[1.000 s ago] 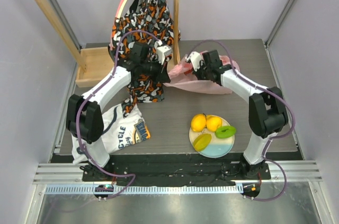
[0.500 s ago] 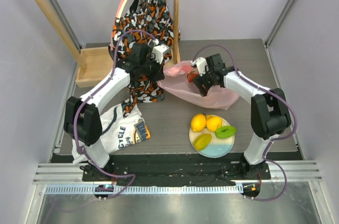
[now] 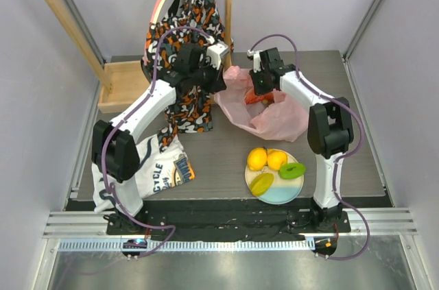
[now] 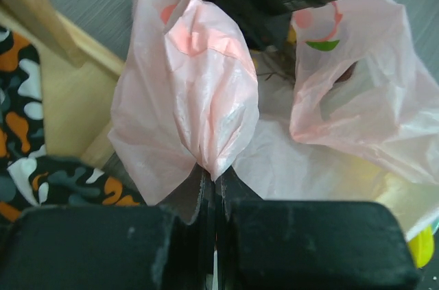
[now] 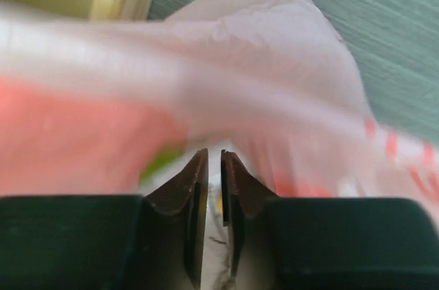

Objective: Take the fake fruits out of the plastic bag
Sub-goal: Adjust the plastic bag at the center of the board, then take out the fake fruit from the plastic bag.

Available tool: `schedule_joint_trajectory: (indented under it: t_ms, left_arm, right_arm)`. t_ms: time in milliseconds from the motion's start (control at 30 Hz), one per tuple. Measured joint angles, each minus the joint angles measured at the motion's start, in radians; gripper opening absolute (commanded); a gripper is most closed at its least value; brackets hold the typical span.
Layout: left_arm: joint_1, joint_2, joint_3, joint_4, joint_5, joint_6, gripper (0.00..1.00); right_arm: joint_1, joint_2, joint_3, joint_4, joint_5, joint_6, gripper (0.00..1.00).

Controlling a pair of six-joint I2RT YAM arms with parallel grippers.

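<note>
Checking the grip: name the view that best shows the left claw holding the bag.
Left wrist: left claw pinches a fold of the pink bag. Top view shows it tiny; right wrist, only blurred bag.

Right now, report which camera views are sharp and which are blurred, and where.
Top external: sharp and evenly lit, soft shadow beside the pink plastic bag, dull sheen on the metal surface along the bottom edge. Left wrist: the bag fold pinched in the left gripper is crisp. Right wrist: the bag is smeared by blur, while the right gripper itself is sharp.
</note>
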Motion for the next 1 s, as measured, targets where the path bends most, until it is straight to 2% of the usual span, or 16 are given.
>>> schedule_joint_trajectory:
  t_ms: [133,200,233,300,400,700,1000]
  left_arm:
    - [-0.020,0.000,0.013,0.016,0.026,-0.022,0.00]
    - [-0.026,0.000,0.011,0.016,0.035,-0.034,0.00]
    - [-0.027,0.000,0.011,0.016,0.038,-0.039,0.00]
    - [-0.030,0.000,0.010,0.017,0.044,-0.043,0.00]
    - [-0.031,0.000,0.008,0.017,0.053,-0.048,0.00]
    - [-0.031,-0.006,-0.023,0.022,0.084,-0.047,0.00]
    - [-0.031,-0.031,-0.074,0.017,0.096,-0.039,0.00]
  right_arm:
    - [0.000,0.011,0.057,-0.054,-0.036,0.118,0.19]
    - [-0.002,0.011,0.068,-0.063,-0.063,0.158,0.24]
    - [-0.003,0.011,0.068,-0.069,-0.075,0.174,0.36]
    - [-0.004,0.013,0.068,-0.083,-0.083,0.211,0.50]
    - [-0.005,0.039,0.079,-0.095,-0.072,0.268,0.57]
    - [-0.009,0.221,0.240,-0.111,-0.010,0.480,0.51]
    - [-0.040,0.322,0.383,-0.135,0.072,0.619,0.52]
